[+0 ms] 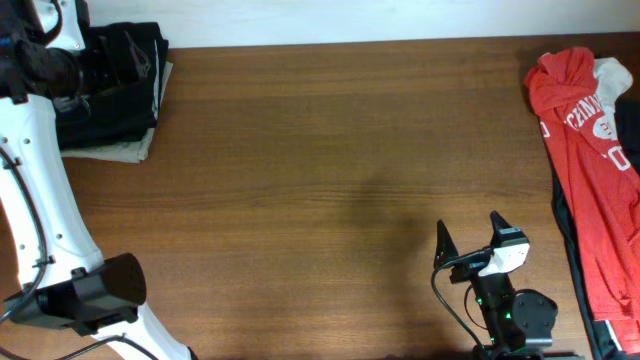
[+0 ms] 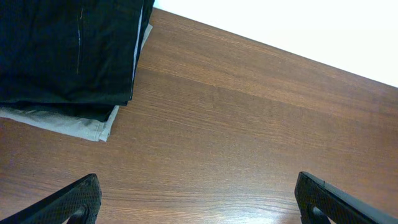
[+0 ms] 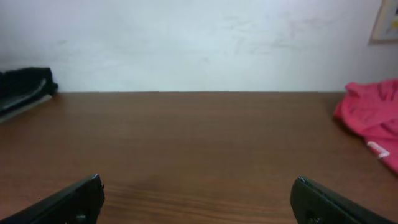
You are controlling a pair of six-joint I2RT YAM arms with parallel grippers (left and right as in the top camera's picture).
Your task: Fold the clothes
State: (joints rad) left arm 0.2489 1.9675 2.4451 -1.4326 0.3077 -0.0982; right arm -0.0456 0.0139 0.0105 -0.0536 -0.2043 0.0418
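A stack of folded clothes, black on top (image 1: 115, 85) with a beige piece (image 1: 125, 150) underneath, lies at the table's far left corner; it also shows in the left wrist view (image 2: 62, 50). A red hoodie (image 1: 590, 150) lies unfolded at the right edge, seen too in the right wrist view (image 3: 373, 118). A white garment (image 1: 612, 75) and a dark one (image 1: 565, 215) lie under it. My left gripper (image 2: 199, 202) is open and empty above bare wood next to the folded stack. My right gripper (image 1: 468, 232) is open and empty near the front edge, left of the hoodie.
The brown wooden table (image 1: 320, 180) stretches between the folded stack and the hoodie pile. A white wall (image 3: 186, 43) stands behind the table's far edge. The left arm's white links (image 1: 40, 200) run along the left side.
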